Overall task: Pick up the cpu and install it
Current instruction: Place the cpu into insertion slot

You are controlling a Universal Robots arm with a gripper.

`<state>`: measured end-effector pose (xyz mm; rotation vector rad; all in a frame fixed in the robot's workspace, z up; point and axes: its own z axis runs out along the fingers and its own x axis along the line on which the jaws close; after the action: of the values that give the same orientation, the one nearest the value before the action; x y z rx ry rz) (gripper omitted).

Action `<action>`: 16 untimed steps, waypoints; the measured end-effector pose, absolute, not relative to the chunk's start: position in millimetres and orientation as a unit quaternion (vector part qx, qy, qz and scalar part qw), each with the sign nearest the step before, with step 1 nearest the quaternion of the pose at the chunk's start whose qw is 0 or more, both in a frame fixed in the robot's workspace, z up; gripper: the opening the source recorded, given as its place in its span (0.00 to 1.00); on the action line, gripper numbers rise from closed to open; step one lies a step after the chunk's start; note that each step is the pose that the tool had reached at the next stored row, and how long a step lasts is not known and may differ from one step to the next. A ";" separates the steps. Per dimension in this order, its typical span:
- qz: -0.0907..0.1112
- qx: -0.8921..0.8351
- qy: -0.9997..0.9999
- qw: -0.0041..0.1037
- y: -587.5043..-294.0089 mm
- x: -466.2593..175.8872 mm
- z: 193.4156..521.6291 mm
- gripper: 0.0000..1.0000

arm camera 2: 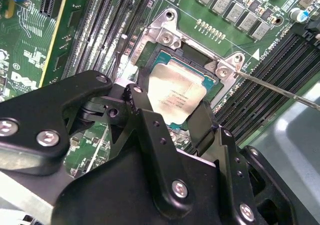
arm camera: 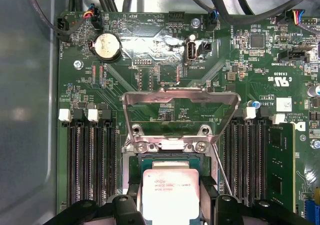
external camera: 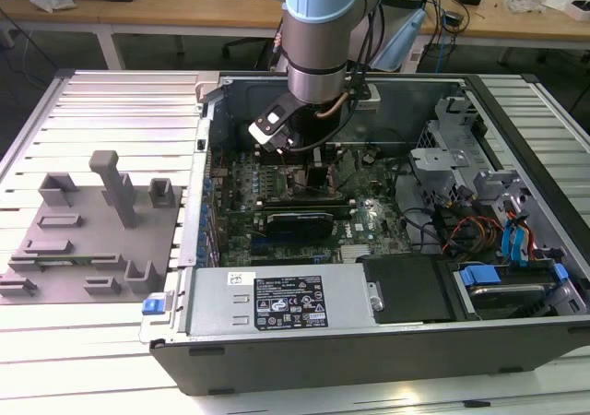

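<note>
Second wrist view: hand (arm camera 2: 169,107) clasps cpu (arm camera 2: 176,96) over the socket (arm camera 2: 192,52).

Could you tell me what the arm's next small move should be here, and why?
Probably a slow, straight descent: the claw appears shut on the cpu by two opposite edges, squarely over the open socket, with the load plate hinged up clear. Whether the cpu is already seated cannot be told.
</note>
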<state>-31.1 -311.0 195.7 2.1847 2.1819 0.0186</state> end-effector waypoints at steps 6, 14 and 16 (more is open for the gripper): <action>0.006 0.707 0.706 0.027 -311.0 -30.1 195.6 0.55; 0.006 0.707 0.707 0.027 -311.0 -29.9 195.6 0.55; 0.007 0.707 0.707 0.027 -310.9 -29.8 195.4 0.55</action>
<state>-29.8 -310.9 195.4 2.1824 2.1840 0.0207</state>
